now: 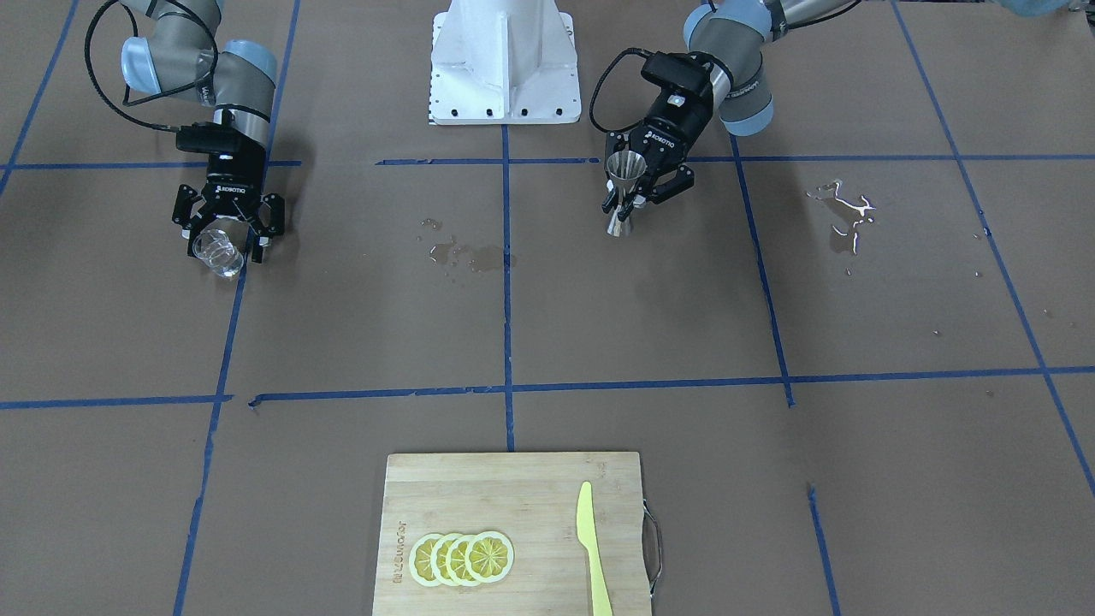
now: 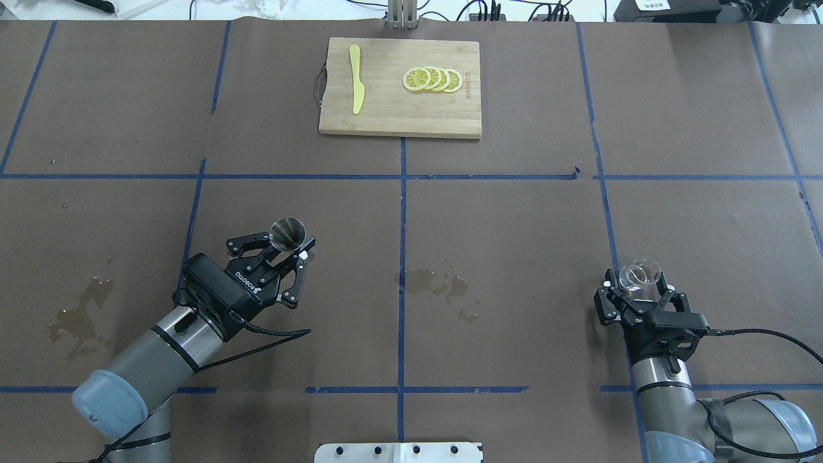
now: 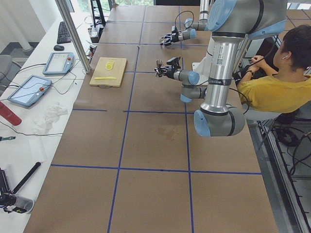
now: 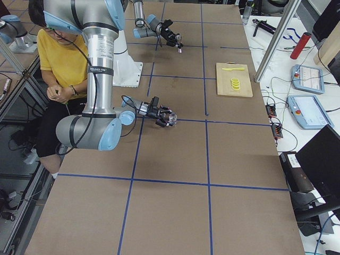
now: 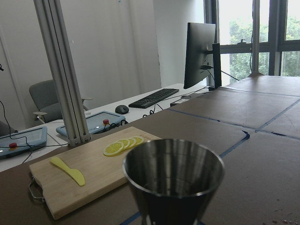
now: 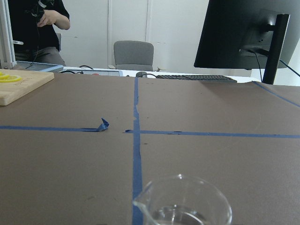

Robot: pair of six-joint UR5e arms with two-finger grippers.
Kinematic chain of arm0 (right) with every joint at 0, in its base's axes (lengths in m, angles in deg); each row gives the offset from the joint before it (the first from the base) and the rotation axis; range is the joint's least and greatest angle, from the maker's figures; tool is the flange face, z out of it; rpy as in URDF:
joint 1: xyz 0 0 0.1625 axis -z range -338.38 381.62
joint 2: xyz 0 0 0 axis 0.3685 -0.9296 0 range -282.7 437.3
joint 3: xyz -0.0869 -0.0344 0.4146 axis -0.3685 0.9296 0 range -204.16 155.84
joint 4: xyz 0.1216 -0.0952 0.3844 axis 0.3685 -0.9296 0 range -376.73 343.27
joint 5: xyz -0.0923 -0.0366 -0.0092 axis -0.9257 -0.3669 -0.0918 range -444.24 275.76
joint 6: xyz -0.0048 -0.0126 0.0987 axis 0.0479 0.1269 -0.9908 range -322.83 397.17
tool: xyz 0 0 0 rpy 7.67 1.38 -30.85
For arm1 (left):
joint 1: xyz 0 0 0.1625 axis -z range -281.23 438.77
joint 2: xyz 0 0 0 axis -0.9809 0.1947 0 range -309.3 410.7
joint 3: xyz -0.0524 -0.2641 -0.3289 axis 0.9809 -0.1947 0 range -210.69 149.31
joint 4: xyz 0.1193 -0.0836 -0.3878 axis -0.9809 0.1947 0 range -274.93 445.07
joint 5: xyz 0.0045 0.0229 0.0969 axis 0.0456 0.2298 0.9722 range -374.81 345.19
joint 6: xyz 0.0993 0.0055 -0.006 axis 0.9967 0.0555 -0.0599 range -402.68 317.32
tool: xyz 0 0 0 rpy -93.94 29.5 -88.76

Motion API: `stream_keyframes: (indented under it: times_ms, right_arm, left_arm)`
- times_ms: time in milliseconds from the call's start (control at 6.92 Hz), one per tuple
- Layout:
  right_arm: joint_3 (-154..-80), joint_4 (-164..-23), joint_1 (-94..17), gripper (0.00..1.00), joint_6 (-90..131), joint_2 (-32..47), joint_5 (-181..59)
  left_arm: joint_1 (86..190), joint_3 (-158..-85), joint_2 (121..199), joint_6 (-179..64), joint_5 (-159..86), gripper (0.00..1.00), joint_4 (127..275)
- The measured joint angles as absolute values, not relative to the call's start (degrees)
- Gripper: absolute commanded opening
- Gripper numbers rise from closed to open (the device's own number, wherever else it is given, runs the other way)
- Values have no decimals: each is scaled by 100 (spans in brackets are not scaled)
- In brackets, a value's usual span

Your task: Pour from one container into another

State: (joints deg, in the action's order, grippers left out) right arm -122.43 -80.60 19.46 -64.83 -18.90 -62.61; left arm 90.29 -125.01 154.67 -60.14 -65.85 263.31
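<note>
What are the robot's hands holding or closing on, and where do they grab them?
The left gripper pinches the jigger at its narrow waist. The right gripper is closing to squeeze the glass cup by its sides.

— How is the left gripper [image 2: 286, 244] held?
— It is extended forward on a low, angled forearm and clamped at the waist of a steel jigger [image 2: 287, 230].
— And the right gripper [image 2: 636, 281]?
— It is set well apart, pointed forward, and still open around a glass cup [image 2: 638, 272].
</note>
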Motion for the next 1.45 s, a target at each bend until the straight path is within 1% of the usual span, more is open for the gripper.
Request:
stream_keyframes:
  times_ms: [145,289,434,578,723,867,1156,1445]
  right_arm:
    - [-12243,-8056,1943,61,-6484,-1887,-6254]
    - [-12243,-8054,1943,45,-6484,-1886,-6246]
    - [-12242,-8054,1932,23,-6457,-1883,-6238]
    - [-12243,-8053,1916,13,-6391,-1879,-6229]
    - [-12252,-8050,1880,11,-6237,-1874,-6165]
    - [-12281,-8047,1806,1,-5970,-1866,-6057]
    - [-12507,-8037,1665,0,-5580,-1822,-5956]
    - [-12946,-8036,1566,0,-5048,-1673,-5866]
  left_arm:
    - [9029,-12505,15467,-6022,-6581,0,26331]
    - [9029,-12507,15467,-6035,-6579,0,26331]
    - [9030,-12507,15465,-6040,-6580,0,26331]
    - [9034,-12508,15458,-6042,-6584,0,26331]
    - [9035,-12508,15456,-6043,-6586,0,26331]
    - [9034,-12508,15455,-6043,-6587,0,26331]
    - [9035,-12514,15450,-6043,-6587,0,26331]
    - [9008,-12508,15451,-6012,-6594,0,26329]
